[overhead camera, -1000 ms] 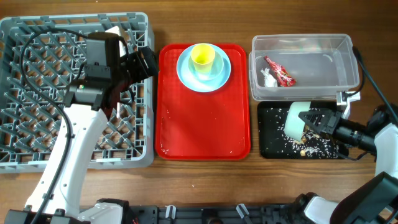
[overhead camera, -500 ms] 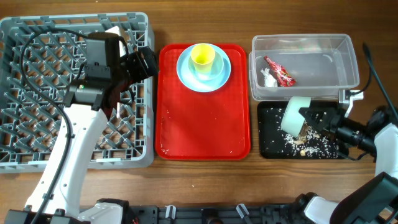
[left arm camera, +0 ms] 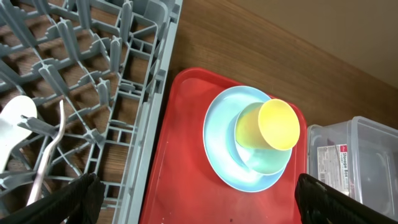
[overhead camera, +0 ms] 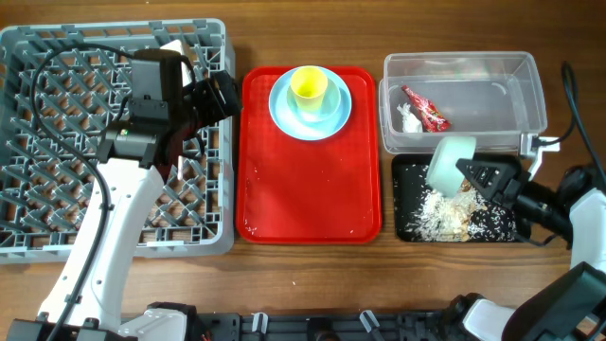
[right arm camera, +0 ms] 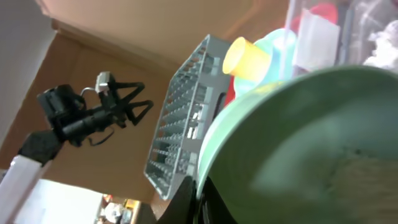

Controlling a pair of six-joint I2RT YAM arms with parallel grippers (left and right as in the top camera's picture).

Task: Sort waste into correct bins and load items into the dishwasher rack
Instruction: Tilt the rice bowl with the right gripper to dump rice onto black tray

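Observation:
My right gripper point(overhead camera: 471, 176) is shut on the rim of a pale mint bowl point(overhead camera: 449, 162), tipped on its side over the black tray point(overhead camera: 405, 224); the bowl fills the right wrist view point(right arm camera: 311, 155). Rice-like crumbs point(overhead camera: 443, 214) lie heaped in the black tray. The red wrapper point(overhead camera: 426, 108) and white paper scrap point(overhead camera: 409, 118) lie in the clear tub point(overhead camera: 530, 90). The yellow cup point(overhead camera: 308, 87) sits in a second mint bowl point(left arm camera: 267, 158) on the blue plate point(overhead camera: 284, 112). My left gripper point(left arm camera: 199, 199) is open over the right side of the grey rack. A white utensil point(left arm camera: 15, 124) lies in the grey rack point(overhead camera: 57, 189).
The large red tray point(overhead camera: 308, 189) lies between the rack and the bins, with the plate stack at its far end. The left arm point(overhead camera: 142, 123) hangs over the rack's right side. Bare wooden table point(overhead camera: 312, 284) runs along the front.
The right gripper has tipped the bowl further and lifted it slightly; rice crumbs have poured out into a bigger heap in the black tray. The left arm has not moved.

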